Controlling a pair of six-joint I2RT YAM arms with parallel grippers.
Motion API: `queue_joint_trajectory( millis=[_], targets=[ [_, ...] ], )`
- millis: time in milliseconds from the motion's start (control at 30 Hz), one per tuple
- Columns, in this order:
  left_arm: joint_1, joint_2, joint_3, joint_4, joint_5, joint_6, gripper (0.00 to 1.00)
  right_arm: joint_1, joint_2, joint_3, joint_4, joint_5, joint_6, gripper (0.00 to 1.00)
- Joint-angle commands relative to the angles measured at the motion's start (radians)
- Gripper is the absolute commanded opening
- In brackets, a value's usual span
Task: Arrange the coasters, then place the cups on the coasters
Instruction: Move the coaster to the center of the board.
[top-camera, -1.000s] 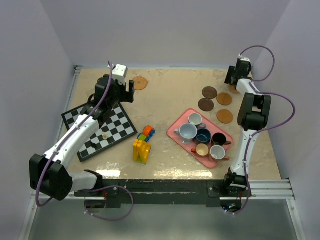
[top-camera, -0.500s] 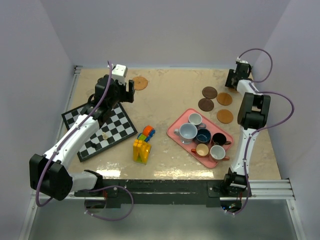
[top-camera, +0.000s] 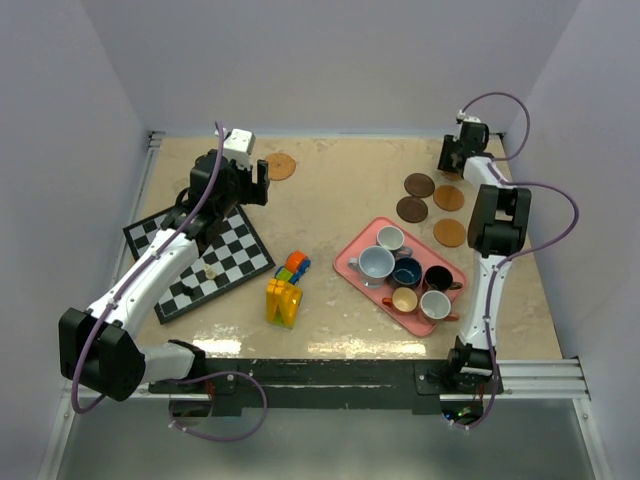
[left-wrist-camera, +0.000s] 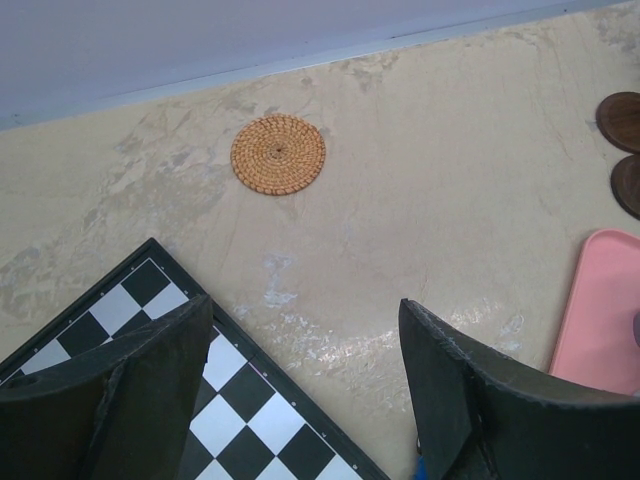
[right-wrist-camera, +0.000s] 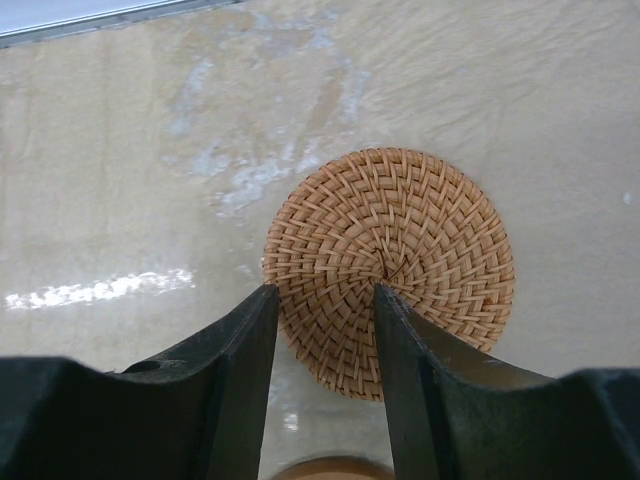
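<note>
While your left gripper (top-camera: 250, 190) hangs wide open and empty, your right gripper (top-camera: 452, 165) is down over a woven coaster (right-wrist-camera: 400, 240).
From the top camera you see the left one above the chessboard (top-camera: 200, 255)'s far corner, a lone coaster (top-camera: 281, 166) just beyond it, and the right one near the back wall beside four loose coasters (top-camera: 449, 198); six cups (top-camera: 377, 263) stand together on the pink tray (top-camera: 348, 258), toy blocks (top-camera: 285, 295) between tray and board, all on a beige table (top-camera: 330, 190) boxed by pale walls (top-camera: 330, 60). Your left wrist view shows both fingers (left-wrist-camera: 130, 390) well apart, nothing between them. Your right wrist view shows the jaws narrowly parted, straddling the flat woven coaster's edge; you cannot tell whether the tips touch it.
</note>
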Motion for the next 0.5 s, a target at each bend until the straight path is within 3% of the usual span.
queue_joint_trajectory(
  millis=[0,467],
  targets=[
    [-0.004,-0.008,-0.005,0.032,-0.003,-0.012,0.79,0.078,0.033,0.014,-0.095,-0.063,0.006,0.46],
    [-0.006,-0.008,-0.011,0.035,-0.018,-0.01,0.79,0.263,0.012,0.019,-0.138,-0.103,0.013,0.46]
  ],
)
